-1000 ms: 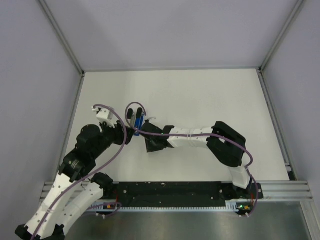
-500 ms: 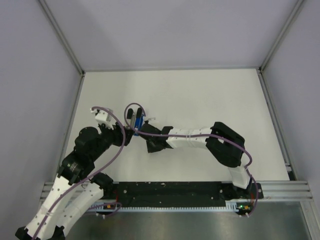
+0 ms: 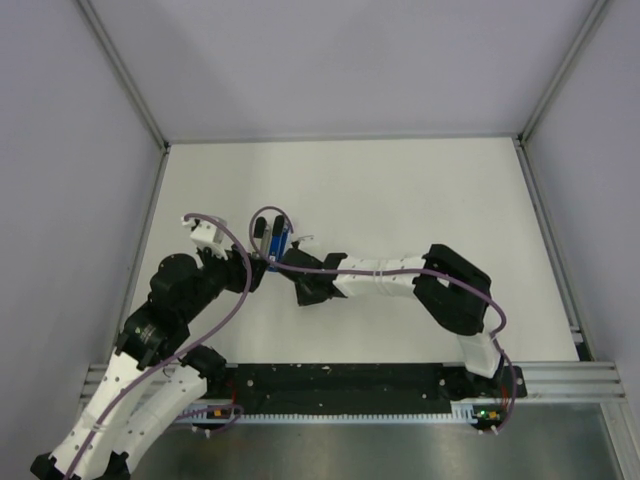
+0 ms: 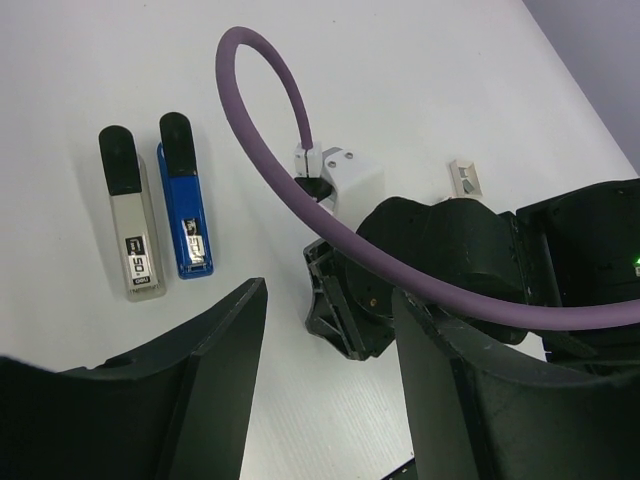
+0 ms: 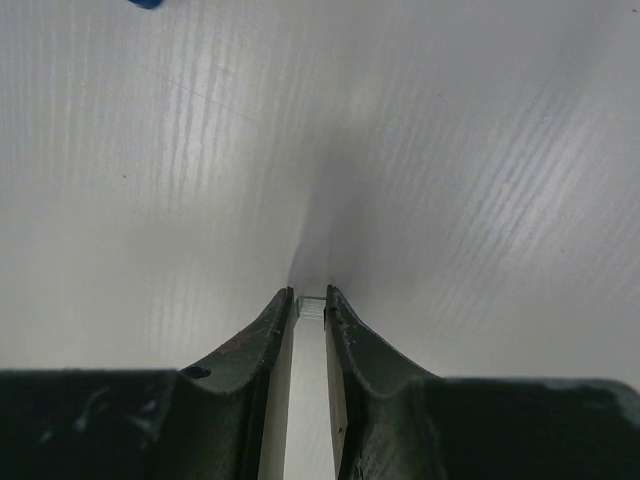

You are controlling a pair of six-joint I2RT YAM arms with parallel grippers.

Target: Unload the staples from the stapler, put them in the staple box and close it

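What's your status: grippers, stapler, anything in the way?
Left gripper open, empty. Right gripper pinched on staples at the table. Blue stapler flat beside a grey one, apart from both grippers. Purple cable loops over right gripper.

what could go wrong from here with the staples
The right gripper pinches the small staple strip only at its very fingertips, against the table; it may slip out or break apart on lifting. Its purple cable arcs close to the blue stapler piece and could nudge it.

top: overhead, far, whole desk [image 3: 400, 200] | left wrist: slanting down, near | right wrist: skimming desk, closest | shared: desk
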